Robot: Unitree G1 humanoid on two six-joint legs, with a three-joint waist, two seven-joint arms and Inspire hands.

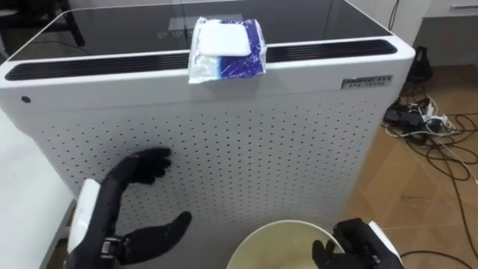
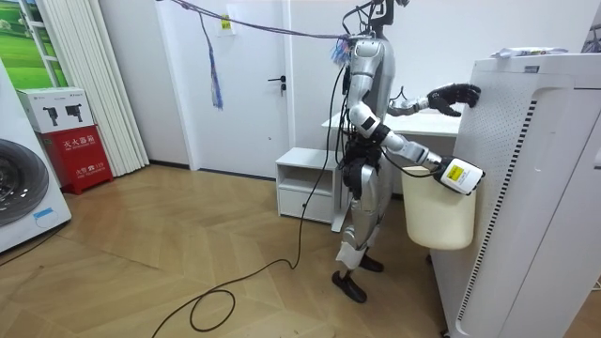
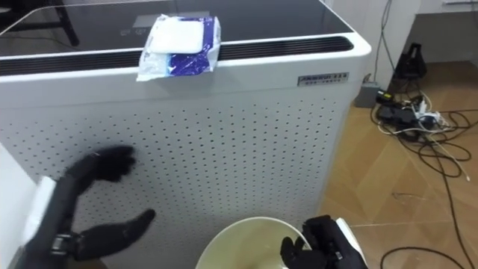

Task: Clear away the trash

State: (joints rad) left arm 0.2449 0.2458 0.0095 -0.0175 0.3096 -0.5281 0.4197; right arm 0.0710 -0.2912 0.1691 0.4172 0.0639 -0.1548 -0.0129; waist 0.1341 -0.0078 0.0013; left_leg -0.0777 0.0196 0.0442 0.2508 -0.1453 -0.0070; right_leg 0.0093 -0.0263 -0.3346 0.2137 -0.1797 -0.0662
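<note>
A blue and white plastic packet (image 1: 228, 48) lies on the top edge of a tall white perforated appliance (image 1: 261, 149) that I stand facing. My left hand (image 1: 138, 170) hovers in front of the perforated wall, well below the packet. Its fingers are loosely bent, its thumb is spread wide, and it holds nothing. My right hand (image 1: 355, 243) is curled over the rim of a cream bin (image 1: 254, 235), held low against the appliance. In the room view the packet (image 2: 526, 53) rests on top, the left hand (image 2: 455, 94) is raised near the upper edge and the bin (image 2: 437, 216) hangs at hip height.
A tangle of cables and a power strip (image 1: 433, 127) lies on the wooden floor to my right. A white table (image 1: 19, 194) stands at my left. In the room view, a low white cabinet (image 2: 305, 183) stands behind me and a washing machine (image 2: 23, 197) stands farther off.
</note>
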